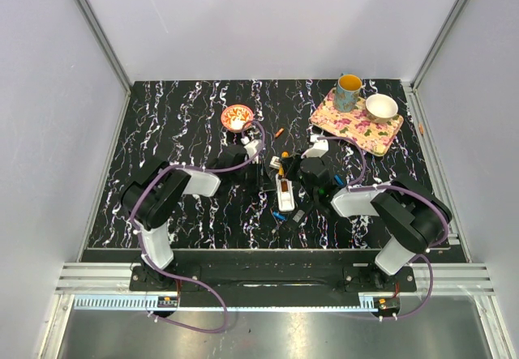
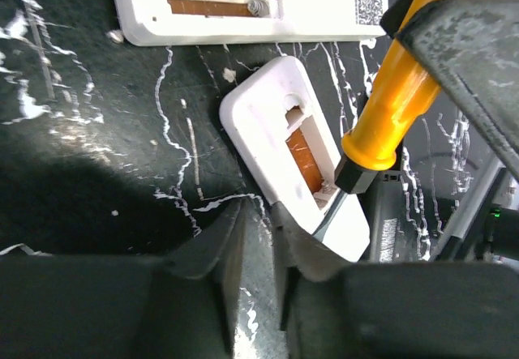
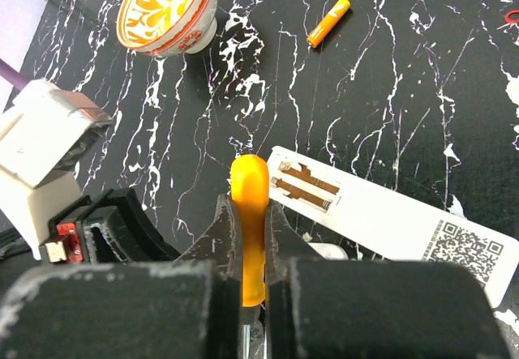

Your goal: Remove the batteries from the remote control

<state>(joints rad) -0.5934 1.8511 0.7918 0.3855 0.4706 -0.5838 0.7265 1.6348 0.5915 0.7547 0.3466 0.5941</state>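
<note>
So the right gripper is clamped hard on the orange handle of a screwdriver, and the tip is poked into the open battery bay of the small white remote lying back-up on the marbled black table. No battery sits in that bay, and the blade looks wedged at its near end.

The left gripper is moving right at the remote's near edge with its fingers almost together and nothing between them. One fingertip may be touching the casing, but I can't say for sure.

My take on doing this bit well: lever gently. Get the blade under a cell's end and rock it up rather than shoving along it, because the remote is light and will probably skate or flip. The left arm should pin the casing down first. Don't dig into the spring contact either.

A loose battery already lies out on the table, near the patterned bowl. The second remote just beside this one shows an empty bay too.
</note>
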